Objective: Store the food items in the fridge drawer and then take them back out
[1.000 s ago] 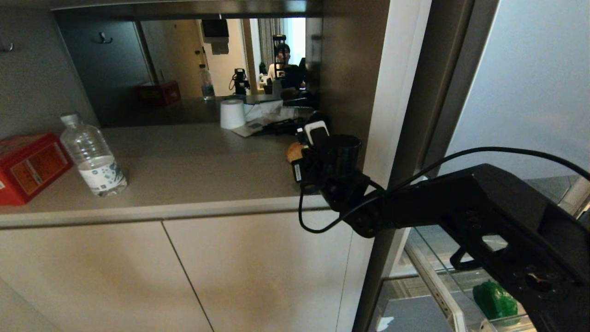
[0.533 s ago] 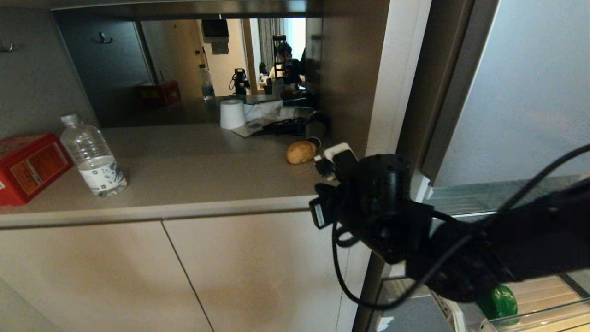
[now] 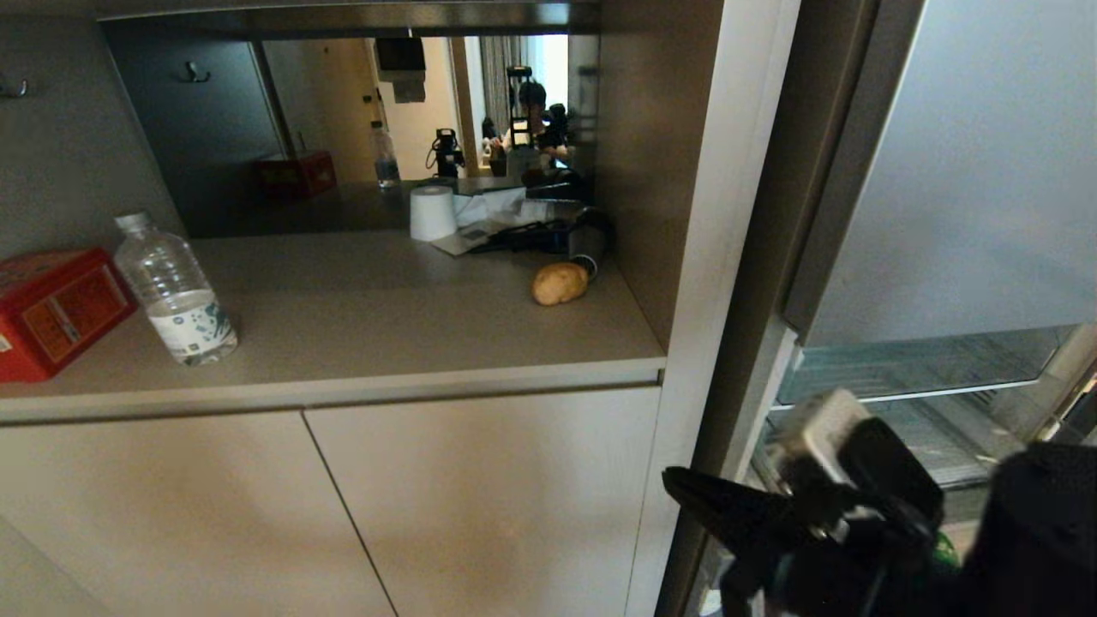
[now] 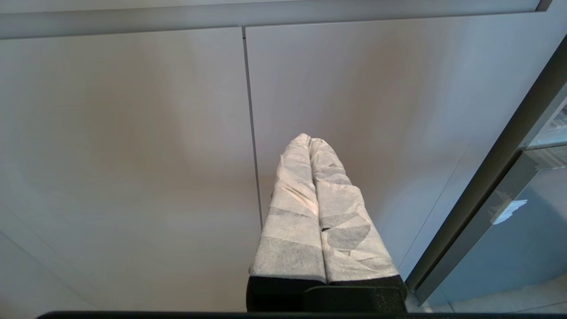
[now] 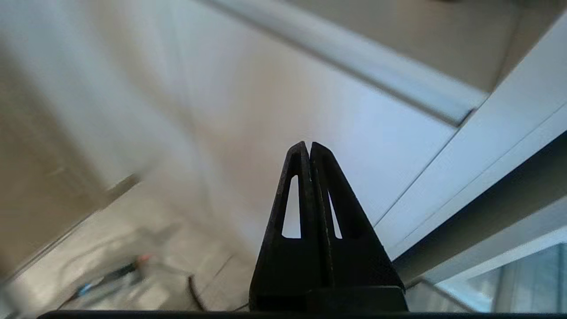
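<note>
The right gripper (image 3: 686,488), jaws pressed together and empty, has moved sideways from the counter (image 3: 360,377) edge to the lower fridge front, uncovering one potato (image 3: 560,283) lying far back on the counter. The left gripper (image 4: 310,141), also closed on nothing, faces the cabinet doors (image 4: 133,155). Of the bell pepper (image 3: 945,553) only a green sliver shows behind the arm, so the fridge drawer's contents stay hidden; one water bottle (image 3: 174,296) and one red box (image 3: 51,308) stand far left.
</note>
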You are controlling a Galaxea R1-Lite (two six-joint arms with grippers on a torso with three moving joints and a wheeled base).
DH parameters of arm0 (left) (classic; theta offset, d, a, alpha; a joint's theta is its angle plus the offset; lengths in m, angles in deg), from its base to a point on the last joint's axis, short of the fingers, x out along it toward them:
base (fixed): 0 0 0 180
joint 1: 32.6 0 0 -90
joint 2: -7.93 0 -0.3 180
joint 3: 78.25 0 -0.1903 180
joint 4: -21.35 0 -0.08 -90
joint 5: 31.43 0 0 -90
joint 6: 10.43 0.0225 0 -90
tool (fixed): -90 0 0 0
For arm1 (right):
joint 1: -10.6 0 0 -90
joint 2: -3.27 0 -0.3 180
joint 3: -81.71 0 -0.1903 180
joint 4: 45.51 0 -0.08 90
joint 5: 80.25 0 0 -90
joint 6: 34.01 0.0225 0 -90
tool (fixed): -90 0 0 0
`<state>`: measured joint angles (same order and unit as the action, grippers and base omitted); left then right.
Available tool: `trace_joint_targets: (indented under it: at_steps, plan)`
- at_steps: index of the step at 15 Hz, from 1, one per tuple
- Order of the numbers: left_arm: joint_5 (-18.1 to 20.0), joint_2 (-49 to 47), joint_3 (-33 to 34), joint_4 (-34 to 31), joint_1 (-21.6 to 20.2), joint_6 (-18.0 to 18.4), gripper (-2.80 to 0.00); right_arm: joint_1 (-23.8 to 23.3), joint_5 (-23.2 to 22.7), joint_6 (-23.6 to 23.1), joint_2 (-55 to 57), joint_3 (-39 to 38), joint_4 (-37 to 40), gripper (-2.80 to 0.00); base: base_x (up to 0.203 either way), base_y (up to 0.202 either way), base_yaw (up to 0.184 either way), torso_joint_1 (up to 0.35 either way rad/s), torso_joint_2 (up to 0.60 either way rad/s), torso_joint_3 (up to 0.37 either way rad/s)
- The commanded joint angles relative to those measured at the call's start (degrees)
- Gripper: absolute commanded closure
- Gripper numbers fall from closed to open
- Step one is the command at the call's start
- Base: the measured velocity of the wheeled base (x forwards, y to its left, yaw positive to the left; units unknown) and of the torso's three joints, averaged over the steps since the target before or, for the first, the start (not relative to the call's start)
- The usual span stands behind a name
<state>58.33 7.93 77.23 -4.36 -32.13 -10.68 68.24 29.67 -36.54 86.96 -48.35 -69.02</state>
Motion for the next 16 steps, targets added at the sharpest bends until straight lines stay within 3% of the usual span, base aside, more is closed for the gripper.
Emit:
trace_joint_targets:
  at_steps: [1,6,13,16]
  plan:
    - [-0.02,-0.09,0.0,-0.03,-0.02,-0.02,0.0,2.46,0.12,0.02,-7.01,-4.56,-0.25,0.0,0.0,0.0,0.0,0.0,0.0,0.0]
    - [-0.02,-0.09,0.0,-0.03,-0.02,0.07,0.0,3.52,0.12,-0.02,-16.84,-11.95,3.66,0.0,0.0,0.0,0.0,0.0,0.0,0.0]
    - [-0.02,-0.09,0.09,0.06,-0.02,-0.02,0.0,3.53,0.33,-1.76,-17.51,-11.28,10.76,0.0,0.0,0.0,0.0,0.0,0.0,0.0]
    - [-0.02,-0.09,0.09,0.06,-0.02,-0.02,0.0,3.53,0.56,0.04,-17.51,-11.71,10.99,0.0,0.0,0.0,0.0,0.0,0.0,0.0]
